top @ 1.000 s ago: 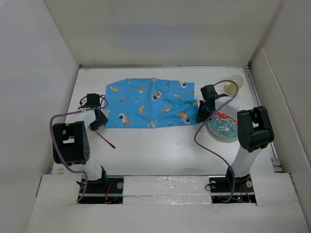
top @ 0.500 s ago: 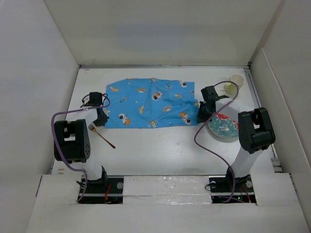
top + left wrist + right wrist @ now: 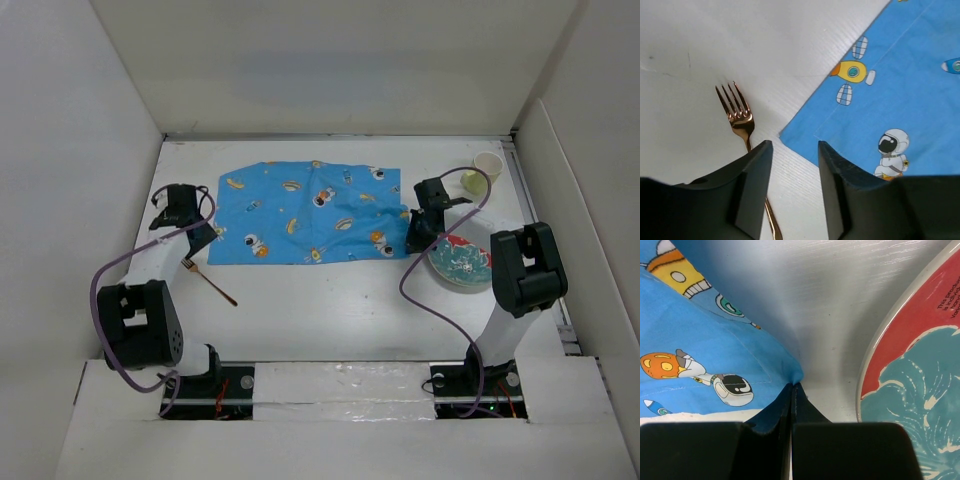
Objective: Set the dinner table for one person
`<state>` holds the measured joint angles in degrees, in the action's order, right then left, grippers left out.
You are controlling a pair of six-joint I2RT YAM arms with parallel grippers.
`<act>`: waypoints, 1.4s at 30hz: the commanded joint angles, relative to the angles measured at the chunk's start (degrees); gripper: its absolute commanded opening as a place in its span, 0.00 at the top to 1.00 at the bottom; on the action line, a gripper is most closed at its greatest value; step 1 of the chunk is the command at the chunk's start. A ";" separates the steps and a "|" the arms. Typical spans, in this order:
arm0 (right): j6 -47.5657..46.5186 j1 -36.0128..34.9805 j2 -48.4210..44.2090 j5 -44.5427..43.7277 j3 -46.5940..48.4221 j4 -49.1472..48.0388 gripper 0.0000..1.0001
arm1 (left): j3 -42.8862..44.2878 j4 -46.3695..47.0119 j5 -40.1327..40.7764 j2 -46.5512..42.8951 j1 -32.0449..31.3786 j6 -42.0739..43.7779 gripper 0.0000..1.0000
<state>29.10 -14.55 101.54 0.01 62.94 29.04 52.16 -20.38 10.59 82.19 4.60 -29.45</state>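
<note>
Up in the frame shifts the left claw (image 3: 795, 150), off the fork (image 3: 740, 117), jaws apart and empty; the right claw (image 3: 791, 390) pinches the blue cloth (image 3: 300, 215). The square white surface (image 3: 330, 310) fills mid-frame between white panels (image 3: 330, 70), left and right sides slanting outward toward the bottom.

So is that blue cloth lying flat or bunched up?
Mostly spread flat: the blue cloth lies open on the dinner table, but its near right corner is pinched into a raised fold by the right gripper.

Open dinner table (image 3: 330, 305) at near centre, blue cloth (image 3: 310, 212) beyond, fork (image 3: 210, 283) at left, plate (image 3: 460, 262) and cup (image 3: 487, 163) crowding right.
</note>
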 commanded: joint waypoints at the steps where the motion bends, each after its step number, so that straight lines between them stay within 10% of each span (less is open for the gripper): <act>1: -1.50 0.48 -1.43 -0.45 -0.80 -1.09 1.00 | -0.56 -0.20 -2.32 -1.51 0.06 0.27 0.59; 18: -1.15 0.48 -2.31 2.71 -1.50 -2.58 1.00 | -3.29 2.10 -0.75 12.89 -1.96 1.33 0.64; 27: -0.54 0.48 -4.59 3.24 -2.47 -3.99 1.00 | -0.49 2.54 0.84 15.90 -1.96 2.12 1.00; 42: -3.00 -1.71 -29.89 0.78 12.10 7.08 1.00 | 25.75 -6.95 -7.69 -12.38 -1.96 1.60 1.00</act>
<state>27.62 -15.40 78.04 2.22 67.66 33.65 69.23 -24.86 4.93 77.41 2.59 -27.33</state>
